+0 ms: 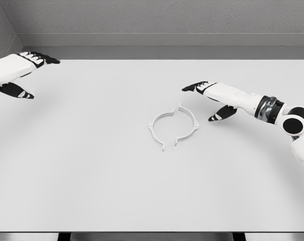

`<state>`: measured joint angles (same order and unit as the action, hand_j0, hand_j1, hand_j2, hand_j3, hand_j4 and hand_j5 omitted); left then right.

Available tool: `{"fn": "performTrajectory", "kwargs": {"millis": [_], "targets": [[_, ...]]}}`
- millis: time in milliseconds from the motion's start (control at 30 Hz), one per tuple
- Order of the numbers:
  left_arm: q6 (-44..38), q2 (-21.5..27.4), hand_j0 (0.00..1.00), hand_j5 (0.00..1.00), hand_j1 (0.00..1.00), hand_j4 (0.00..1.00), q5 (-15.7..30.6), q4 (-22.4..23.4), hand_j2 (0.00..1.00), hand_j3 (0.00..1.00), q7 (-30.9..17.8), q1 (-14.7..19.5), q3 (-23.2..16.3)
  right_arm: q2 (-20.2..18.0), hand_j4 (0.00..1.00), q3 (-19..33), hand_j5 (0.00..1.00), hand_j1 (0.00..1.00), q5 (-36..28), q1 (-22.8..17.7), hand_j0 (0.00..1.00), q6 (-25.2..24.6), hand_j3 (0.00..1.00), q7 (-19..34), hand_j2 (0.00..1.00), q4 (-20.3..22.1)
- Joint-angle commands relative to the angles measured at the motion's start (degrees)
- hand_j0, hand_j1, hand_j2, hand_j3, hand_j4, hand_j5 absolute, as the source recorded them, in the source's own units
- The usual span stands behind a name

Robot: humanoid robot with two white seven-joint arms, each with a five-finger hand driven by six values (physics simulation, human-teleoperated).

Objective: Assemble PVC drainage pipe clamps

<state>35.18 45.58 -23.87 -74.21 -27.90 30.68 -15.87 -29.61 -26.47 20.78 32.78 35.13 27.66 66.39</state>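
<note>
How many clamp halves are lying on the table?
2. The left clamp half and the right clamp half lie near the middle of the table, facing each other as a nearly closed ring. Nothing appears hidden.

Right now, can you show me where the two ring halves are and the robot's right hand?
left ring half (157,122), head view, on its curved band.
right ring half (191,123), head view, on its curved band.
right hand (214,98), head view, middle of the hand.

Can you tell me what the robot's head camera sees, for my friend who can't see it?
Two white clamp halves lie in a ring on a white table. The right hand hovers open nearby; the left hand is open at the far left.
</note>
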Motion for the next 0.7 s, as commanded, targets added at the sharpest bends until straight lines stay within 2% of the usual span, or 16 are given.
{"fn": "performTrajectory", "kwargs": {"millis": [0, 33, 67, 100, 200, 300, 433, 500, 667], "targets": [[-0.18, 3.54, 1.00, 1.00, 1.00, 1.00, 4.53, -9.19, 1.00, 1.00, -0.75, -0.35, 0.04, 0.00, 1.00, 0.02, 1.00, 1.00, -0.22, 0.00, 1.00, -0.13, 1.00, 0.02, 1.00, -0.30], [-0.18, 5.48, 1.00, 1.00, 1.00, 1.00, 5.58, -11.65, 1.00, 1.00, -0.75, -1.32, -0.04, 0.61, 1.00, -0.07, 1.00, 1.00, 0.31, 0.79, 1.00, -0.13, 1.00, -0.06, 1.00, -1.44], [-0.18, 5.83, 1.00, 1.00, 1.00, 1.00, 6.03, -12.18, 1.00, 1.00, -0.75, -2.20, 0.04, 1.57, 1.00, -0.07, 1.00, 1.00, 0.58, 1.67, 1.00, -0.13, 1.00, 0.02, 1.00, -3.46], [-0.18, 5.83, 1.00, 1.00, 1.00, 1.00, 6.03, -12.53, 1.00, 1.00, -0.75, -2.47, 0.04, 2.54, 1.00, 0.02, 1.00, 1.00, 1.63, 2.90, 1.00, -0.13, 1.00, 0.02, 1.00, -5.48], [-0.18, 6.18, 1.00, 1.00, 1.00, 1.00, 6.03, -12.71, 1.00, 1.00, -0.75, -2.47, 0.04, 4.65, 1.00, 0.02, 1.00, 1.00, 2.16, 4.30, 1.00, -0.13, 1.00, 0.20, 1.00, -8.12], [-0.18, 6.10, 1.00, 1.00, 1.00, 1.00, 6.03, -12.71, 1.00, 1.00, -0.75, -3.26, 0.04, 6.76, 1.00, 0.02, 1.00, 1.00, 2.42, 5.98, 1.00, -0.13, 1.00, 2.31, 1.00, -11.37], [-0.18, 5.92, 1.00, 1.00, 1.00, 1.00, 6.47, -13.06, 1.00, 1.00, -0.75, -3.34, 0.04, 8.26, 1.00, -0.07, 1.00, 1.00, 3.74, 6.59, 1.00, -0.13, 1.00, 2.40, 1.00, -12.95], [-0.18, 5.66, 1.00, 1.00, 1.00, 1.00, 6.90, -14.64, 1.00, 1.00, -0.75, -3.43, -0.04, 8.70, 1.00, -0.07, 1.00, 1.00, 4.44, 7.03, 1.00, -0.13, 1.00, 2.40, 1.00, -13.83], [-0.18, 5.48, 1.00, 1.00, 1.00, 1.00, 7.70, -15.79, 1.00, 1.00, -0.75, -5.10, -0.39, 9.14, 1.00, -0.07, 1.00, 1.00, 4.53, 7.12, 1.00, -0.13, 1.00, 2.40, 1.00, -14.27]]}}
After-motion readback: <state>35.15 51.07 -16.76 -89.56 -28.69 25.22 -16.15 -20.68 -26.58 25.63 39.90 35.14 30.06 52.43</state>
